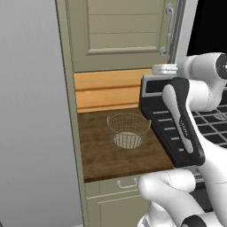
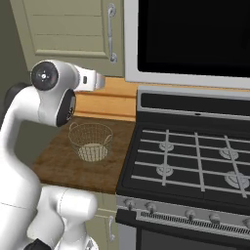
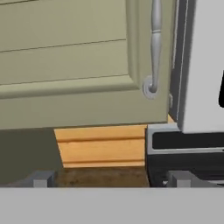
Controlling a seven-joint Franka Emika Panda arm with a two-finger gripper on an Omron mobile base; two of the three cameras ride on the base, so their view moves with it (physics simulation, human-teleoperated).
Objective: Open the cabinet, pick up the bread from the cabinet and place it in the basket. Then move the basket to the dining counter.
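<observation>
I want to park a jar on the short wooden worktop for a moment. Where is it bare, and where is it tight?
The worktop is bare in front of the basket, toward its front edge above the drawer, and to the basket's left along the tall cupboard side. Behind the basket, a narrower strip runs below the orange planks. It is tightest between basket and stove.

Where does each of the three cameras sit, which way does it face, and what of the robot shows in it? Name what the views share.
Left base view: behind the arm on its left, looking forward and down at the basket on the short worktop; the white arm rises at lower right.
Right base view: behind on its right, over the stove; the arm rises at lower left.
Hand view: on the hand, facing the shut cabinet and its handle; the open gripper shows at the bottom.
Shared: all show the cabinet; both base views show the basket.
</observation>
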